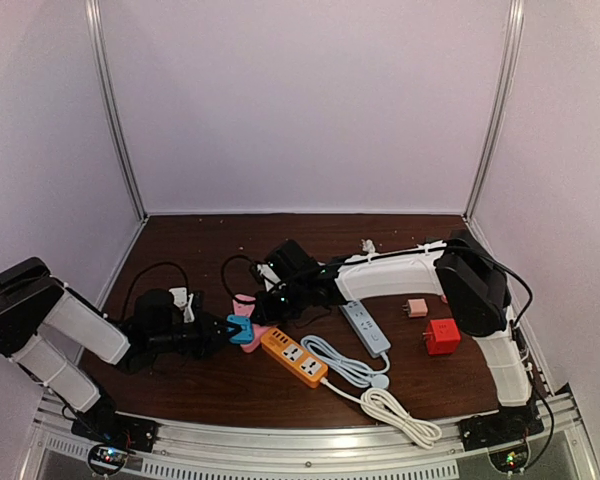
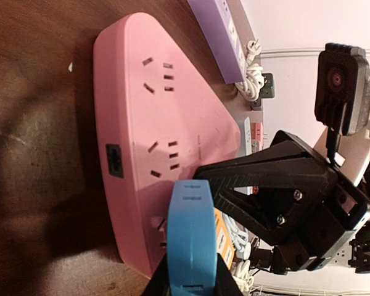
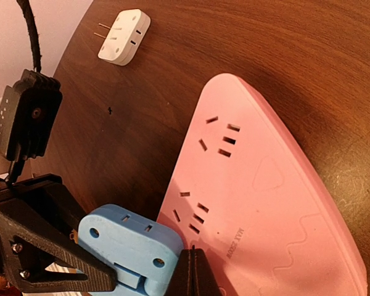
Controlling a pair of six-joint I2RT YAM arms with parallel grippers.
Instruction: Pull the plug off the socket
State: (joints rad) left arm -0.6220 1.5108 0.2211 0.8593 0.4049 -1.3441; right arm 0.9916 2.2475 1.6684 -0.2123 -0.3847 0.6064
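A pink triangular socket block (image 1: 252, 304) lies on the dark wooden table, also seen in the left wrist view (image 2: 148, 117) and the right wrist view (image 3: 265, 185). A blue plug (image 1: 241, 333) sits at its near corner; I cannot tell whether its prongs are in the block. My left gripper (image 2: 191, 280) is shut on the blue plug (image 2: 191, 234), also in the right wrist view (image 3: 126, 250). My right gripper (image 3: 195, 271) is shut, its tips pressed on the pink block beside the plug; it shows in the top view (image 1: 280, 292).
An orange power strip (image 1: 294, 357) lies right next to the plug. A grey-blue strip (image 1: 365, 328) with a coiled white cable (image 1: 395, 410) lies to the right. A red adapter (image 1: 442, 336) and a small pink one (image 1: 416, 308) lie further right. A white adapter (image 3: 123, 36) lies beyond the block.
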